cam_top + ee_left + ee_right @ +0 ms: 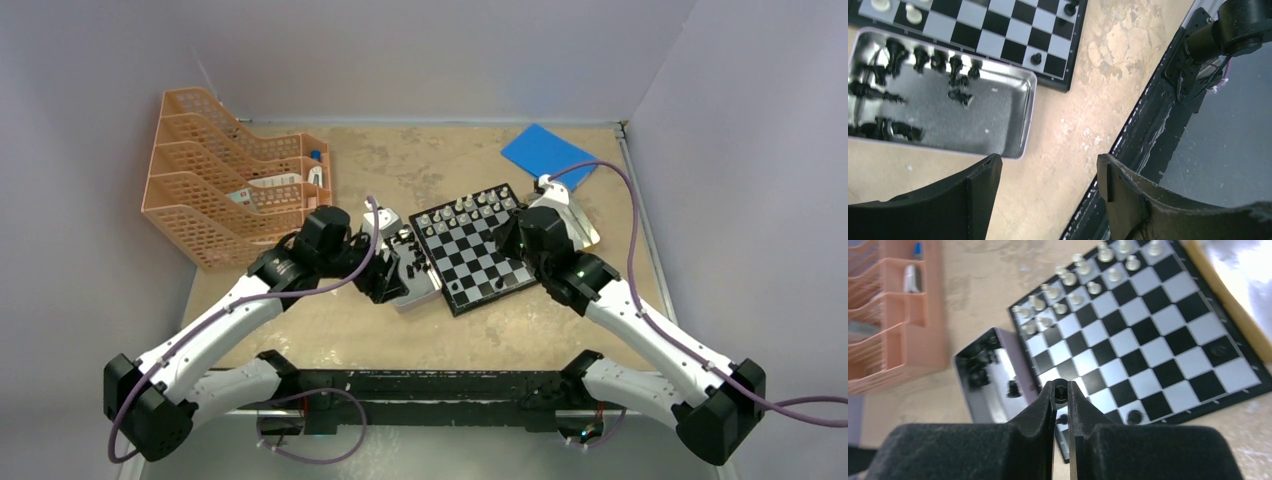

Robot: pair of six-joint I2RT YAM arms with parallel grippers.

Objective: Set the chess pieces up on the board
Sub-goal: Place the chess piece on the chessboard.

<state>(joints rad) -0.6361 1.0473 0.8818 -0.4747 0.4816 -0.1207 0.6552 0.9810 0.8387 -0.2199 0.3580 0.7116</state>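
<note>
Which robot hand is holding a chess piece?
The right gripper: it pinches a tiny black chess piece over the board. The left gripper stands open, holding nothing.

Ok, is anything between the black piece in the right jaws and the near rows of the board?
Nothing visible. The right jaws are shut on the black piece over the board; another black piece stands to one side, not underneath.

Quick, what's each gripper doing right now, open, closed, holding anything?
Left gripper: open, empty.
Right gripper: closed on a black piece.
</note>
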